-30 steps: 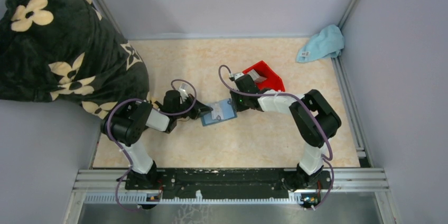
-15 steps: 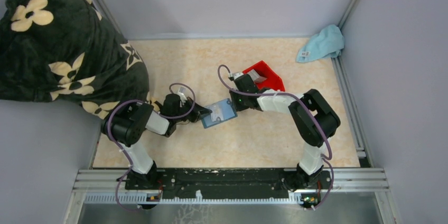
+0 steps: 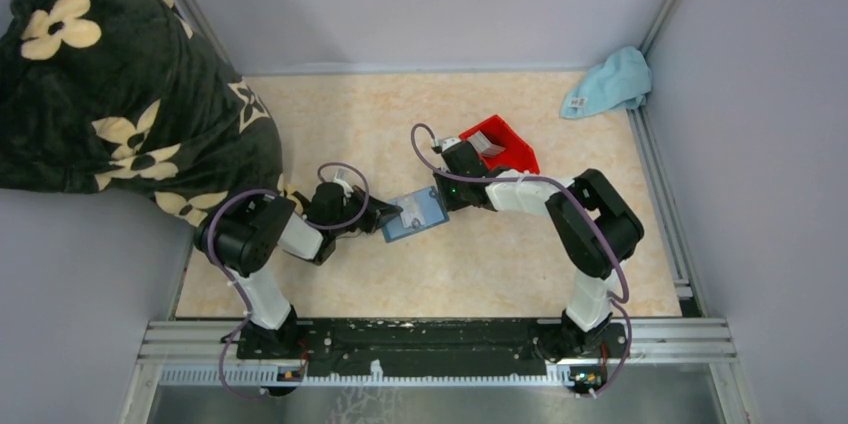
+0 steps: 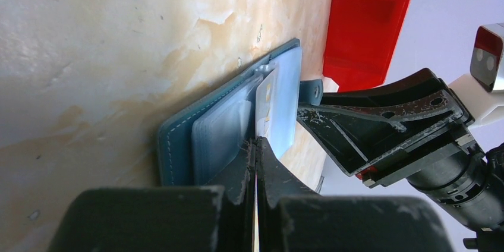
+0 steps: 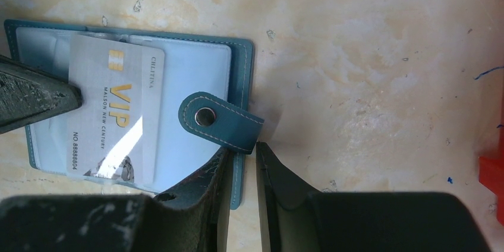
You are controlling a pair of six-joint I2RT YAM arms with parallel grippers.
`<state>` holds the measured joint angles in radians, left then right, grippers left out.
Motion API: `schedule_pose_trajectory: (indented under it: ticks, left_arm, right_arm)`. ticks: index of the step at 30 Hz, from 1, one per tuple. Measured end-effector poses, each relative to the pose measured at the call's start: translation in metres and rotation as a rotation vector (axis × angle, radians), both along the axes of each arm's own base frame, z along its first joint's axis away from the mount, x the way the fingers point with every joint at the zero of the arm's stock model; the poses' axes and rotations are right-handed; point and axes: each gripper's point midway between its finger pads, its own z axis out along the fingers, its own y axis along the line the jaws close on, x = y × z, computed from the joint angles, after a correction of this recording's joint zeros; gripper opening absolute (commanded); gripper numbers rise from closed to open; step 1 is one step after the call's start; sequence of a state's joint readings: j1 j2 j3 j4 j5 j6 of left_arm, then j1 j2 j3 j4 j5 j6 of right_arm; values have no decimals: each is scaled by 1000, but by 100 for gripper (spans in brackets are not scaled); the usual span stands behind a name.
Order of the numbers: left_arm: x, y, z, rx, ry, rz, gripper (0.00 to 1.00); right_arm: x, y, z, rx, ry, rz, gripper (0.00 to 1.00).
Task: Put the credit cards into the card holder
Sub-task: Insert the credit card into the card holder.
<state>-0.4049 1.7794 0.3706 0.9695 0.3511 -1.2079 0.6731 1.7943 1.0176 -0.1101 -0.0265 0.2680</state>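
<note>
Pinching the credit card point(image 4: 265, 103) by one long edge, our left gripper point(image 4: 256, 142) is closed flat on it. Over the last second our left wrist has eased back toward the near side, yet the card has barely shifted. It lies face up across the clear sleeves of the card holder point(image 5: 190, 68), which is open on the table point(image 3: 400, 114) between our two arms. We cannot tell whether any edge has gone under a sleeve. Our right gripper point(image 5: 242, 150) has not moved, its fingers a narrow gap apart and clamped on the holder's cover edge, just under the snap strap point(image 5: 220, 121). We judge the insertion has stalled, and the card needs re-aiming at a pocket mouth. Beyond the holder sits the red bin point(image 3: 505, 144), and the blue cloth point(image 3: 612, 82) is in the far corner.
</note>
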Motion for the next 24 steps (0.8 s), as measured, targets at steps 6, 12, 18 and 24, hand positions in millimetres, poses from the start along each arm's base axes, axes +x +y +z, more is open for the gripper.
schedule_pose_trajectory:
  ticks: [6, 12, 18, 24]
  left_arm:
    - [-2, -4, -1, -4, 9, 5, 0]
    - [-1, -11, -1, -3, 6, -3, 0]
    - [-2, -24, -1, 8, 2, -19, 0]
    - [-6, -33, -8, 40, 26, -16, 23]
  right_arm:
    - [0, 0, 0, -2, -1, -1, 21]
    - [0, 0, 0, -2, -2, -1, 21]
    - [0, 1, 0, -6, -6, -1, 21]
    - [-1, 1, 0, -14, -11, -3, 22]
